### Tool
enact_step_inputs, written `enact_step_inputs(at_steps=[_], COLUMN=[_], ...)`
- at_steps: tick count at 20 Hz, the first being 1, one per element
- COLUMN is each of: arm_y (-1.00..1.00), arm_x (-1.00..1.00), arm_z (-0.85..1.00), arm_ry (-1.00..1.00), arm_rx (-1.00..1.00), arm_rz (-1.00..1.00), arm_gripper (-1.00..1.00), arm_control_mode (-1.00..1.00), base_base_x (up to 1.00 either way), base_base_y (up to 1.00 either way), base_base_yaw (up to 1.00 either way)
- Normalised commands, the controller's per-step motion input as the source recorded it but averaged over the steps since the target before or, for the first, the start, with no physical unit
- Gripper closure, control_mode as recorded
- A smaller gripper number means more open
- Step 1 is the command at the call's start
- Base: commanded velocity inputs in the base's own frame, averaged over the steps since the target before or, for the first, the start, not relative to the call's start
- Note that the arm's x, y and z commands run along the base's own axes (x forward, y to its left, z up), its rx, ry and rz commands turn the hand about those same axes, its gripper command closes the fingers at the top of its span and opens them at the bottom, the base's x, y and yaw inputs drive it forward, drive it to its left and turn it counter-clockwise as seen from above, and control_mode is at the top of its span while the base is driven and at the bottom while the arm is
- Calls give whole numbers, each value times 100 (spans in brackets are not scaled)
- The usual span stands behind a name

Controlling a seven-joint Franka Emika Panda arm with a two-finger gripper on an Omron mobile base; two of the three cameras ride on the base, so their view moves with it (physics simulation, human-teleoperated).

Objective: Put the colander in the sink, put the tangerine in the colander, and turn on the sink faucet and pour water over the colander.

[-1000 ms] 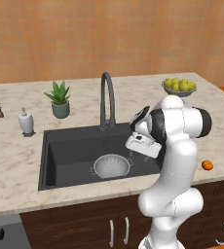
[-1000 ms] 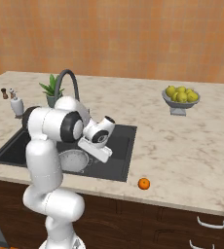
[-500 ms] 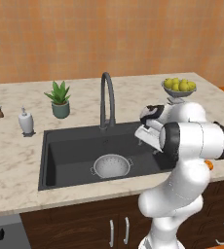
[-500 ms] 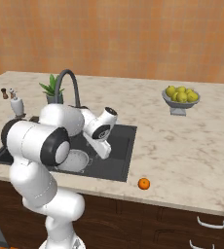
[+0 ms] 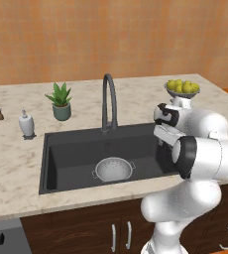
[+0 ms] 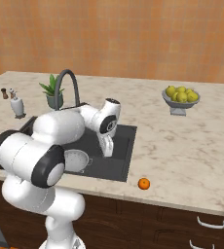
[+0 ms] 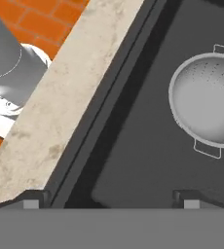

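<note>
The colander (image 5: 113,169) is seen sitting upright on the floor of the sink (image 5: 71,149), in front of the faucet (image 5: 109,101) and empty. The tangerine (image 6: 143,183) is left on the counter (image 6: 192,151) near its front edge, right of the sink. The gripper (image 7: 111,197) is held above the sink's right part, its 2 fingers spread wide around nothing.
</note>
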Motion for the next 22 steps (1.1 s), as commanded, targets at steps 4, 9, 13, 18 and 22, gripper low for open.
enact_step_inputs(at_steps=[4,9,13,18,22], arm_y=[-72,-69,-78,-69,-63], arm_x=[-51,-36,-14,0,-20], arm_z=[8,-14,-6,-2,5], arm_ry=[0,-35,-8,24,20], arm_rx=[-3,-22,-21,-12,0], arm_rz=[-34,-34,-22,-9,4], arm_gripper=[-100,-100,-100,-100,-100], arm_control_mode=[-100,-100,-100,-100,-100], base_base_x=[0,0,0,0,0], base_base_y=[0,0,0,0,0], base_base_yaw=[0,0,0,0,0])
